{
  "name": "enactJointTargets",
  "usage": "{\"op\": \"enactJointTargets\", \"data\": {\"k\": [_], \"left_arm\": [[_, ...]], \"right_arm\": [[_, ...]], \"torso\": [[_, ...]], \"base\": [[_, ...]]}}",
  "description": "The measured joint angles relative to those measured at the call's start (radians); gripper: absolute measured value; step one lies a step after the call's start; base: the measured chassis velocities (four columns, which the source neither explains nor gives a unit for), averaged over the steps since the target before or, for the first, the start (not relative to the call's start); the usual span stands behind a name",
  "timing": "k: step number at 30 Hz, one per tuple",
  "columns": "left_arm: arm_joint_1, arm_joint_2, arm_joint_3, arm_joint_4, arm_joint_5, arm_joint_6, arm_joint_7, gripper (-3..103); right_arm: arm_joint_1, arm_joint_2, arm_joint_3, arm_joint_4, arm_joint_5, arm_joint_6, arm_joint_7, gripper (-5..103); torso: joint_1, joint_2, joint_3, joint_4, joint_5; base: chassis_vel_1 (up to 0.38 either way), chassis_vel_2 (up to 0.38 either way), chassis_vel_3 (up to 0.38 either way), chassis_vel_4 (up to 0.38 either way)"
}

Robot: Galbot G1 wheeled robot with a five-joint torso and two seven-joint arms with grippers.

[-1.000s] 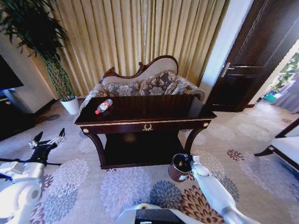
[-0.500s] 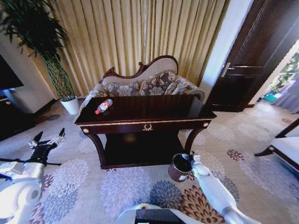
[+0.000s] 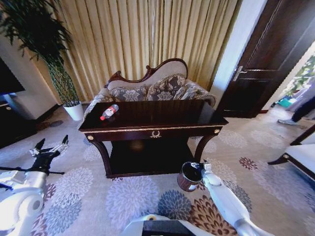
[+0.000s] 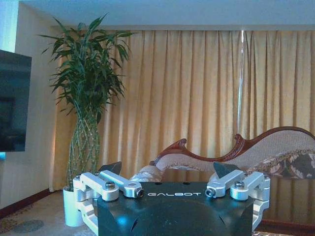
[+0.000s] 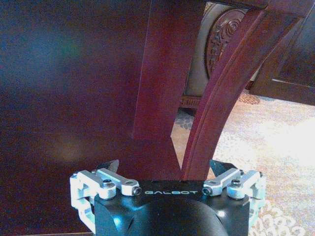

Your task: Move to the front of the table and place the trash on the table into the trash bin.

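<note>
The dark glossy table (image 3: 162,114) stands straight ahead on the patterned carpet. A clear plastic bottle (image 3: 109,112) with a red label and cap lies on its far left corner. The trash bin (image 3: 189,176), small, round and dark brown, sits on the carpet by the table's front right leg (image 5: 221,93). My right gripper (image 3: 204,168) hangs low, right beside the bin's rim, open (image 5: 165,166) and holding nothing. My left gripper (image 3: 51,143) is held out low to the left of the table, well short of it, open (image 4: 167,169) and holding nothing.
A carved-back sofa (image 3: 152,86) stands behind the table against gold curtains. A tall plant in a white pot (image 3: 75,111) is at the back left, beside a dark cabinet (image 3: 12,125). A dark door (image 3: 256,73) is at the right, a chair (image 3: 300,156) at the right edge.
</note>
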Motion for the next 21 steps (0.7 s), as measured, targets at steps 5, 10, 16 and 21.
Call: {"op": "enactJointTargets", "data": {"k": [5,10,16,21], "left_arm": [[0.001,0.0,-0.001,0.0,0.0,0.0,0.0,100],[0.003,-0.001,-0.002,-0.001,0.0,-0.001,0.0,100],[0.004,0.004,-0.004,-0.002,0.0,-0.001,0.0,100],[0.003,0.006,-0.005,-0.002,-0.001,-0.001,0.0,100]], "right_arm": [[0.0,0.0,0.0,0.001,0.0,0.0,0.0,100],[-0.001,0.0,0.0,0.002,0.001,0.0,0.0,100],[0.0,-0.001,0.001,0.002,0.002,0.0,0.0,100],[0.0,-0.002,0.002,0.006,0.003,0.0,0.0,100]], "torso": [[0.0,0.0,0.0,0.0,0.0],[0.0,0.0,0.0,0.0,0.0],[0.0,0.0,0.0,0.0,0.0],[0.0,0.0,0.0,0.0,0.0]], "base": [[0.0,0.0,0.0,0.0],[0.0,0.0,0.0,0.0],[0.0,0.0,0.0,0.0],[0.0,0.0,0.0,0.0]]}}
